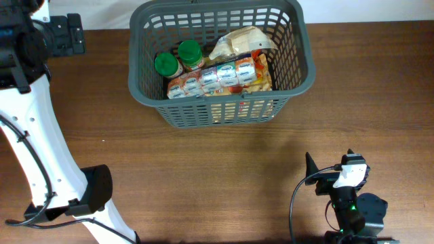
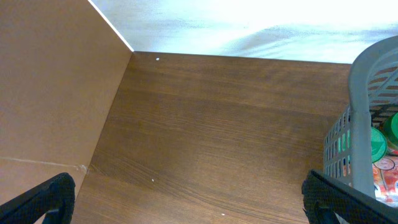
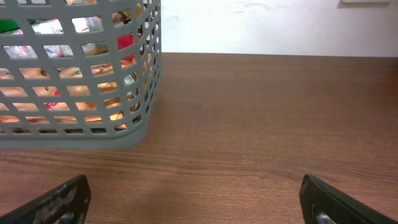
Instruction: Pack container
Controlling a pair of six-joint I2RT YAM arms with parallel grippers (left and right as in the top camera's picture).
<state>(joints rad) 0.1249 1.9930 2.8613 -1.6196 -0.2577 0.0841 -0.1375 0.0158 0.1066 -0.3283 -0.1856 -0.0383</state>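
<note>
Left end effector and right end effector gape wide, empty. Far-centre on the brown wooden tabletop sits the large dark grey lattice-sided plastic basket, holding a crinkled bag, cup multipack, green-lidded jars; seemingly packed, so park clear of its rim.

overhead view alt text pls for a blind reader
A dark grey basket sits at the top centre of a wooden table, holding two green-lidded jars, a row of small cups and a bag. The left end effector is at top left and the right end effector at bottom right, both away from it.
</note>
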